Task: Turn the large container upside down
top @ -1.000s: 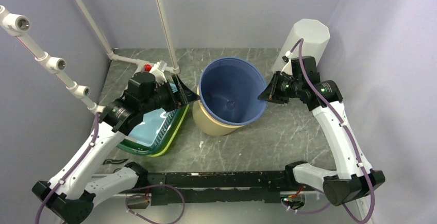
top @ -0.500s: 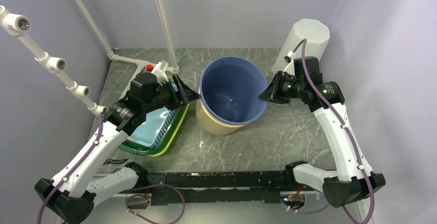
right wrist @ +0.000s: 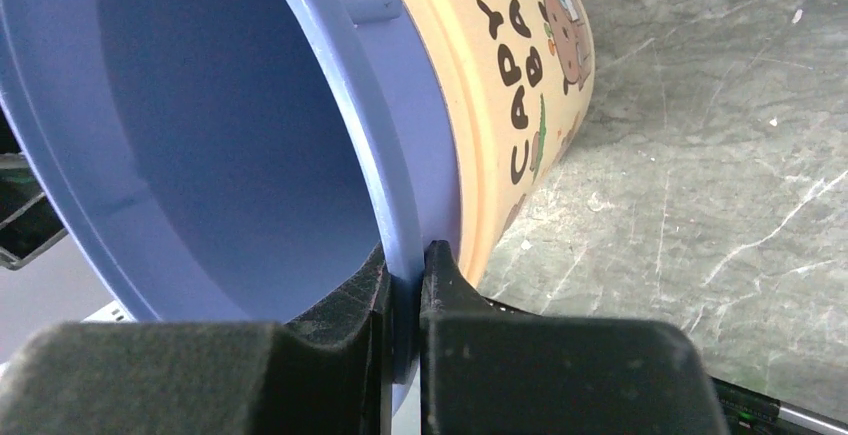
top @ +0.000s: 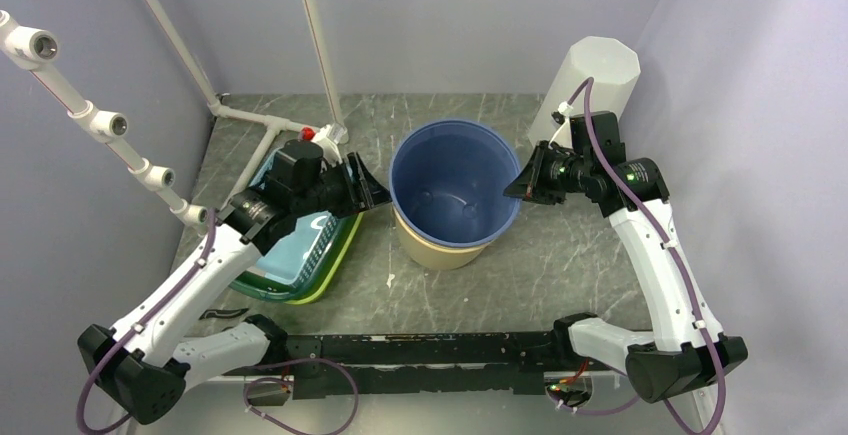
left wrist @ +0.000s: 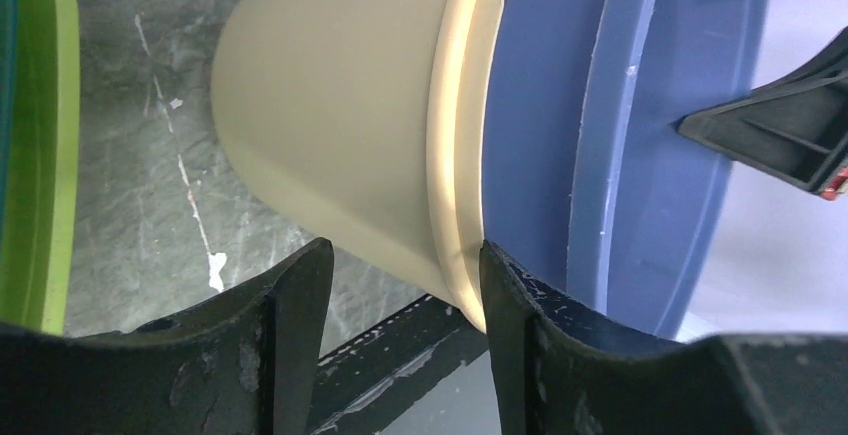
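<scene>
Container (top: 455, 195): mid-table, upright, mouth up.
Table (top: 560, 265): under everything.
Left gripper (top: 370, 187): just left of container, beside its wall.
Right gripper (top: 513, 191): on container's right rim, one finger inside, one outside.
Basket (top: 300, 260): left of container, beneath left arm.
Cylinder (top: 592, 80): back right corner, behind right gripper.
Pipes (top: 262, 120): back left, behind basket.

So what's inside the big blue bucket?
Nothing that shows: from above, the bucket has just a bare blue floor and walls. The inner side of its near wall is hidden. The right hand pinches its rim.
</scene>
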`<state>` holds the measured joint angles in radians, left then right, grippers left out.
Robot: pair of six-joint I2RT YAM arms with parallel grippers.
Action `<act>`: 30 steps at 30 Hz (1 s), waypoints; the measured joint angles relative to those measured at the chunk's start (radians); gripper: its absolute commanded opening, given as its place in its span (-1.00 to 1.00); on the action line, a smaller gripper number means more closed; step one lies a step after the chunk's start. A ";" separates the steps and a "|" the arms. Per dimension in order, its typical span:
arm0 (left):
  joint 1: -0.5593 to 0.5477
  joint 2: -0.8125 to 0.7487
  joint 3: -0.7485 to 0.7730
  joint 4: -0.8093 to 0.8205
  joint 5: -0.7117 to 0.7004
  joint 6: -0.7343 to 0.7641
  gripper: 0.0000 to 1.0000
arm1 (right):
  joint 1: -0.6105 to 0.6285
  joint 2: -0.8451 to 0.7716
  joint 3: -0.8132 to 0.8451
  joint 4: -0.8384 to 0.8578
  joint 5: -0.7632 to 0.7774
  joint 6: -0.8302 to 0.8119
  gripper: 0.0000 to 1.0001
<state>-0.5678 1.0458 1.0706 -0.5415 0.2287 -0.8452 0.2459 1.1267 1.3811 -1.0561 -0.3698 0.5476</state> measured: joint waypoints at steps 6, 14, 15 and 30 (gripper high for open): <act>-0.050 0.042 0.030 -0.038 -0.069 0.040 0.17 | -0.006 0.000 0.000 -0.005 0.008 -0.012 -1.00; -0.101 0.060 0.041 -0.043 -0.143 0.048 0.14 | -0.024 0.000 0.000 -0.006 0.005 -0.014 -1.00; -0.105 0.062 0.042 -0.044 -0.151 0.048 0.13 | -0.028 0.000 0.000 -0.006 0.000 -0.014 -1.00; -0.131 0.079 0.051 -0.105 -0.213 0.079 0.10 | -0.100 -0.007 -0.001 0.013 -0.104 0.023 -1.00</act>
<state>-0.6987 1.1248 1.1213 -0.6468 0.0154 -0.7666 0.1463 1.1194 1.3800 -1.0428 -0.4736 0.5705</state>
